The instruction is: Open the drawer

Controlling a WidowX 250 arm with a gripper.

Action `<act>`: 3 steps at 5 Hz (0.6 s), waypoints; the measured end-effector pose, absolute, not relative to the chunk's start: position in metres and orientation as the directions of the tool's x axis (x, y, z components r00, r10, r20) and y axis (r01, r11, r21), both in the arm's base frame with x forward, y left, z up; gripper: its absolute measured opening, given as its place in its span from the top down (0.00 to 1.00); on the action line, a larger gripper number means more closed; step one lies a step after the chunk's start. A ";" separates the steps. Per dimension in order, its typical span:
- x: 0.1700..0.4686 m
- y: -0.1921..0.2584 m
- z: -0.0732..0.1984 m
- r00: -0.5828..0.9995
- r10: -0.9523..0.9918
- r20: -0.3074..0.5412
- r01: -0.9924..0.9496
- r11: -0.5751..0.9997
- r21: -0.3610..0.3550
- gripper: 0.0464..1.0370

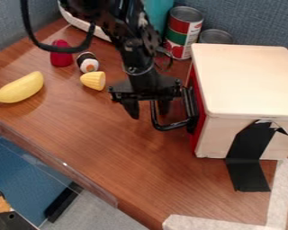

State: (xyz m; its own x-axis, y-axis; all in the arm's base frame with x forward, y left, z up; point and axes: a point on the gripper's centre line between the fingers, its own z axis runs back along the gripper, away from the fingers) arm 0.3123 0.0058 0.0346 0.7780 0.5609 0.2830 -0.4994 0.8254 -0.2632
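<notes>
The black gripper (148, 108) hangs right of centre, in front of the drawer's face, with its two fingers apart and pointing down. The black drawer handle (168, 127) sticks out leftward from the red drawer front (199, 130). Its outer bar lies between the two fingers, the right one appearing on the drawer's side of the bar. Whether either finger touches the bar I cannot tell. The drawer front stands against the pale wooden box (249, 83), with no gap visible. The gripper's body hides the upper part of the handle.
A yellow banana (19, 88) lies at the left. Near the back are a red toy piece (61, 54), a sushi-like toy (87, 62) and a yellow ribbed piece (93, 80). Cans (183, 32) stand behind the box. Black tape (249, 173) runs down its side onto the table (140, 175).
</notes>
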 end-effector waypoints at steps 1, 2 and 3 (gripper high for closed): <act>0.308 0.009 0.030 0.769 0.564 0.299 -0.506 0.824 -0.253 0.69; 0.302 0.017 0.026 0.765 0.579 0.283 -0.527 0.814 -0.244 0.87; 0.298 0.024 0.025 0.770 0.578 0.271 -0.528 0.815 -0.240 0.90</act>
State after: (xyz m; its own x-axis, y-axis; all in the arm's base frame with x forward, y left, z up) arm 0.2978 0.0241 0.0250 0.7696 0.5782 0.2708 -0.5276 0.8148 -0.2404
